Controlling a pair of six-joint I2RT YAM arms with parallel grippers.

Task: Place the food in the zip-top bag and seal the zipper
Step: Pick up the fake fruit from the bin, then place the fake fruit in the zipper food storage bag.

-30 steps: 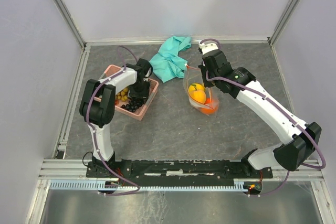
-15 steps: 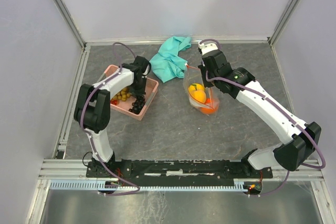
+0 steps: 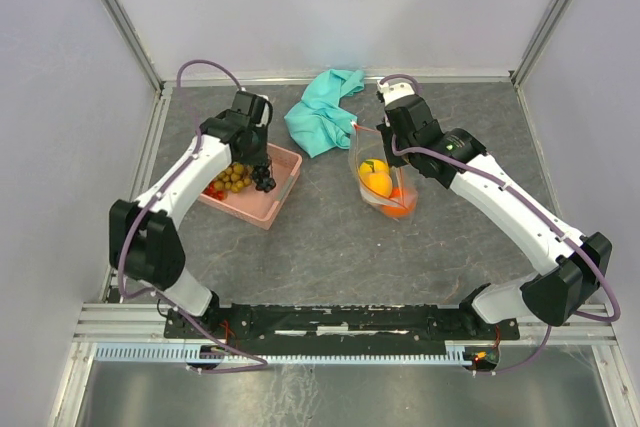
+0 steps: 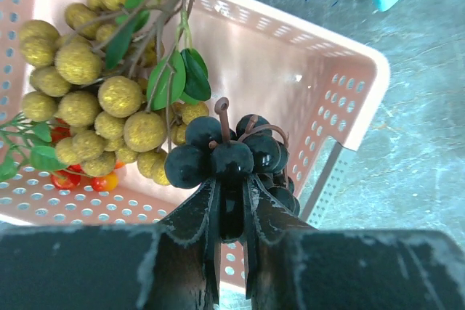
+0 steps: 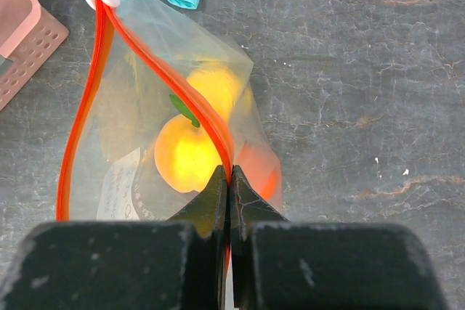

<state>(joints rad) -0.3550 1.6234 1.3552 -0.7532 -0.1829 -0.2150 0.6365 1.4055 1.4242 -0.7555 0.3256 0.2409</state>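
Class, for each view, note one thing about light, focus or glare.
Top external: soft, even light, only faint shadows on the table. Left wrist: dark grapes sharp, left claw body blurred. Right wrist: zip-top bag sheen hazes the fruit; right claw body blurred.

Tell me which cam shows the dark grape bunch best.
Left wrist: the dark grape bunch fills the centre, stem and berries sharp, pinched by the left gripper over the pink basket. Top external shows only a small dark blob over the basket's inside. Right wrist misses it entirely.
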